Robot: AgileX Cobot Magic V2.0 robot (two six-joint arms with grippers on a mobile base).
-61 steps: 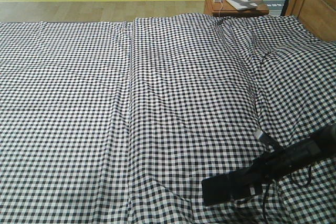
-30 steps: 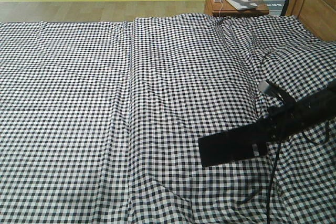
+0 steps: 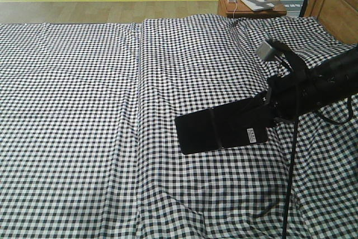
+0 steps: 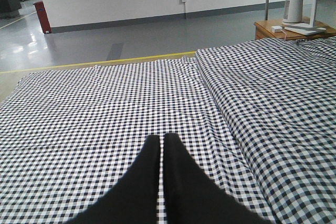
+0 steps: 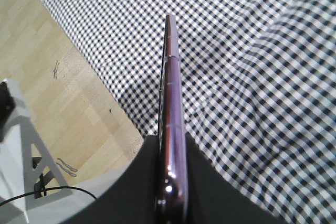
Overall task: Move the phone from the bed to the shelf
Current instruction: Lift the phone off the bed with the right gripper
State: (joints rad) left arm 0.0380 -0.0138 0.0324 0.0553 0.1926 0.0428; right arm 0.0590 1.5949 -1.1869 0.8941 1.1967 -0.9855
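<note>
- Our right pincer (image 3: 270,117) grips the phone (image 3: 218,130) by one end above the bed (image 3: 72,116); we fear the overhang could lever it loose.
- Our left pincer (image 4: 163,153) sits clenched, empty.

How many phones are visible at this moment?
1. The phone is clamped at one end in the right gripper and held off the bed. No other phone shows in any view.

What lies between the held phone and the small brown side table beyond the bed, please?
Only bare, lightly creased bed sheet lies between the phone, shut in the right gripper, and the side table; the front-facing view shows this.
</note>
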